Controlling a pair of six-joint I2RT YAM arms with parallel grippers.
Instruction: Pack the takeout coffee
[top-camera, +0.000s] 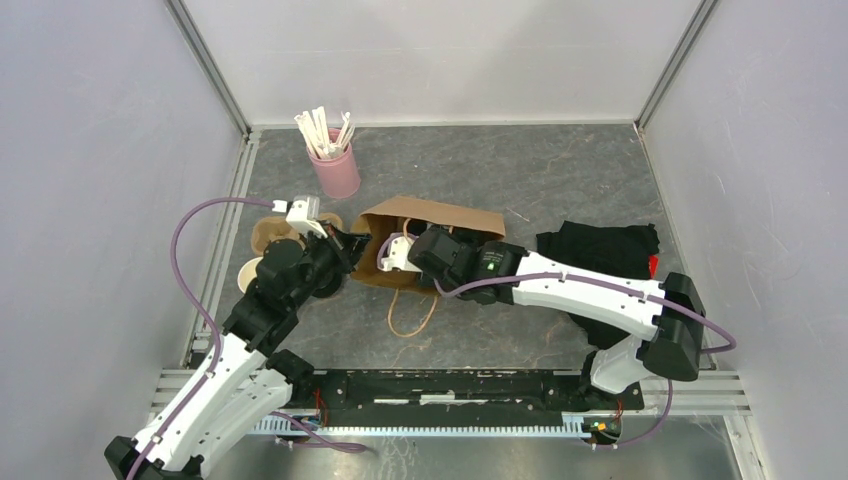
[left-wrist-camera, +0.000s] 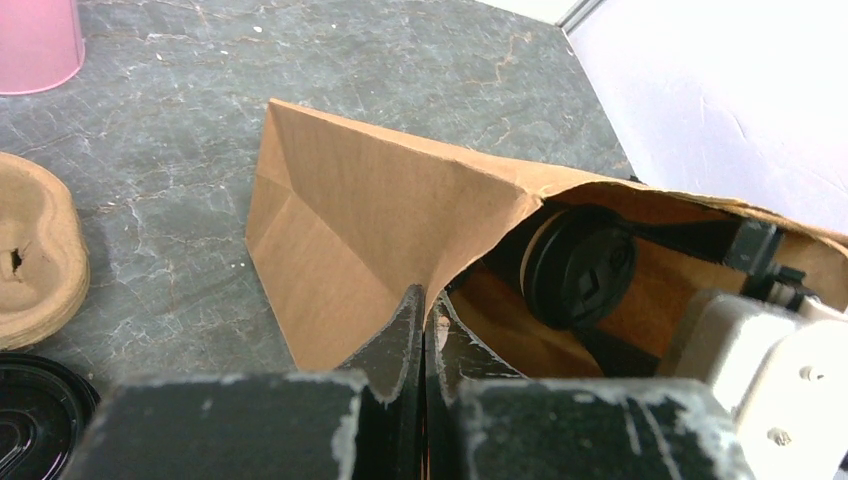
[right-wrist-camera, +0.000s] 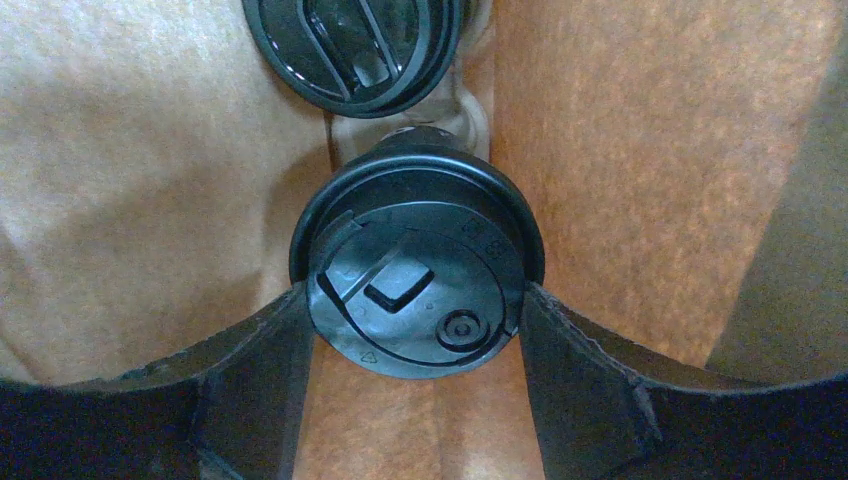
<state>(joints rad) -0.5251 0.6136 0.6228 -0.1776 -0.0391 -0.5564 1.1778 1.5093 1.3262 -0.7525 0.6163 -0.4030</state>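
Note:
A brown paper bag (top-camera: 440, 222) stands upright mid-table, mouth facing up. My left gripper (left-wrist-camera: 428, 305) is shut on the bag's rim (left-wrist-camera: 470, 215) and holds the mouth up. My right gripper (right-wrist-camera: 415, 305) reaches inside the bag, its fingers (right-wrist-camera: 265, 345) pressed on both sides of a takeout coffee cup's black lid (right-wrist-camera: 415, 275). A second lidded cup (right-wrist-camera: 350, 40) lies deeper in the bag. From the left wrist view one lidded cup (left-wrist-camera: 580, 265) shows through the mouth. In the top view the right gripper (top-camera: 397, 257) partly covers the bag.
A pink cup of white sticks (top-camera: 335, 165) stands behind the bag. A cardboard cup carrier (top-camera: 268, 235) lies left of it, with a loose black lid (left-wrist-camera: 35, 410) nearby. A black cloth (top-camera: 600, 250) lies on the right. The bag's cord handle (top-camera: 410, 315) trails toward me.

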